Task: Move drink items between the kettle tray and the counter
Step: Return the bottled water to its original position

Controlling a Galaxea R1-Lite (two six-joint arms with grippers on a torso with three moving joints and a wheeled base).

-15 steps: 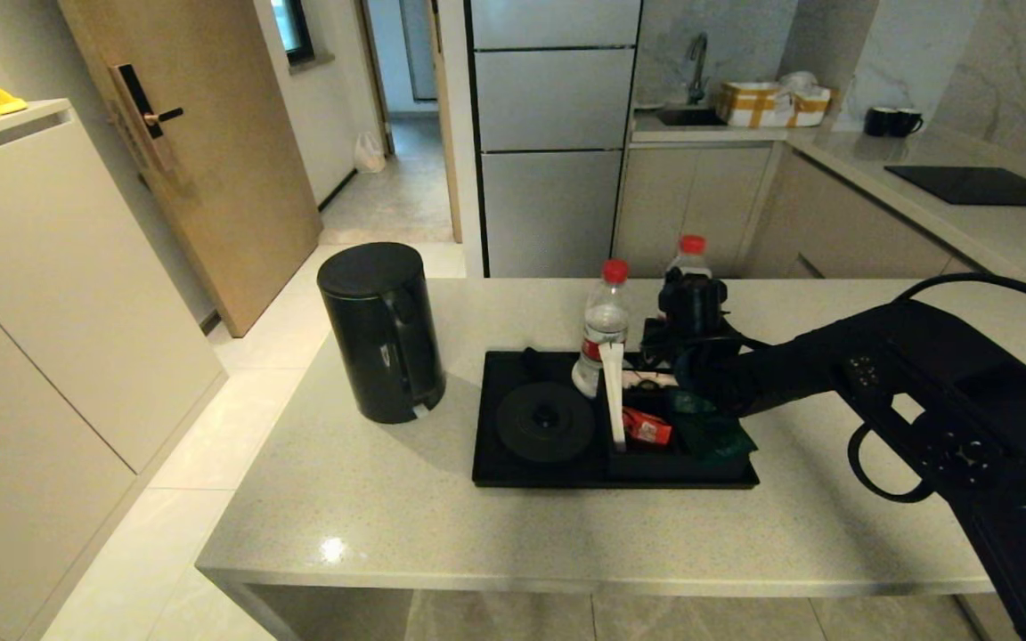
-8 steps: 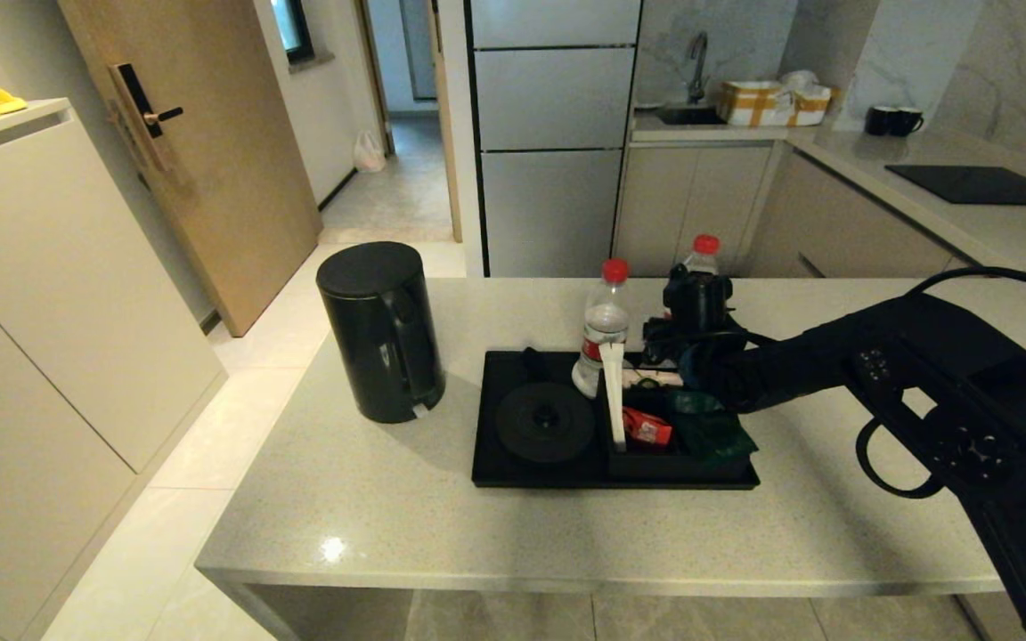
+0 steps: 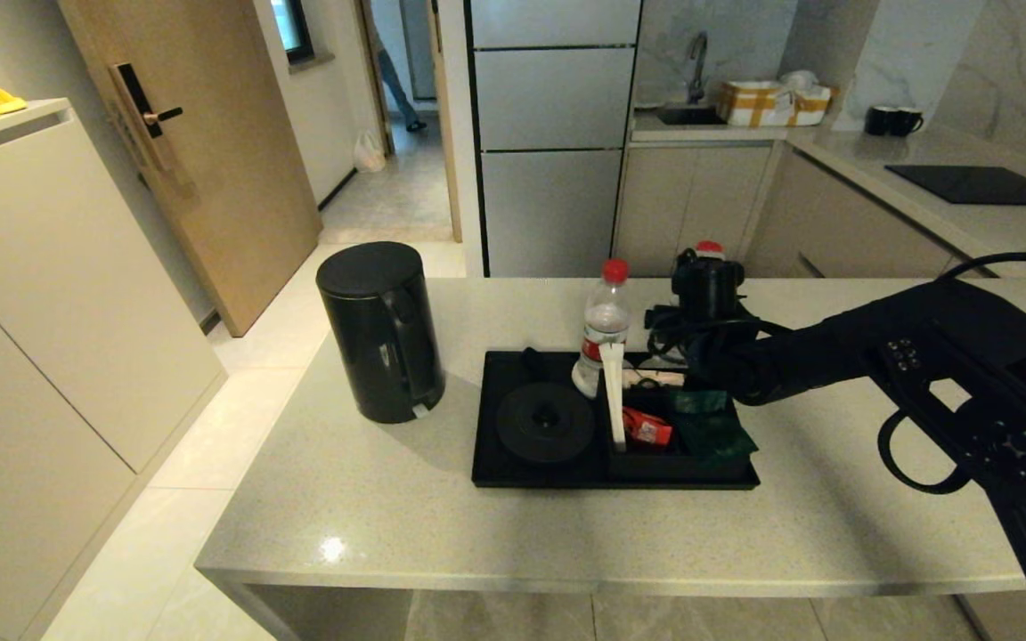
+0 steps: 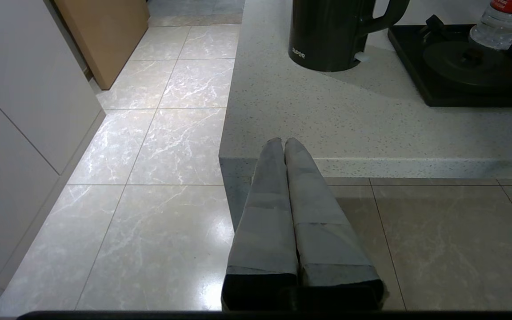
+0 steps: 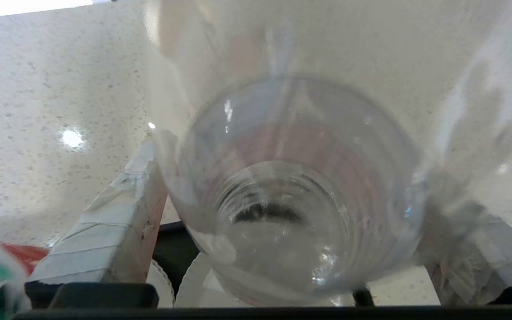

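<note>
My right gripper is open around a clear water bottle, just beyond the kettle tray's far right corner. Only its red cap shows above the wrist in the head view. A second red-capped bottle stands upright at the tray's far edge. Nothing sits on the round kettle base. The black kettle stands on the counter left of the tray. My left gripper is shut on nothing, parked low before the counter's near left corner.
The tray's boxed section holds red and green sachets, with a white strip upright against its divider. A far counter with a black cooktop and two dark mugs lies at the back right. Tiled floor falls away left of the counter.
My right gripper has opened wider and risen a little. The kettle, the second bottle and the left arm have not moved.
</note>
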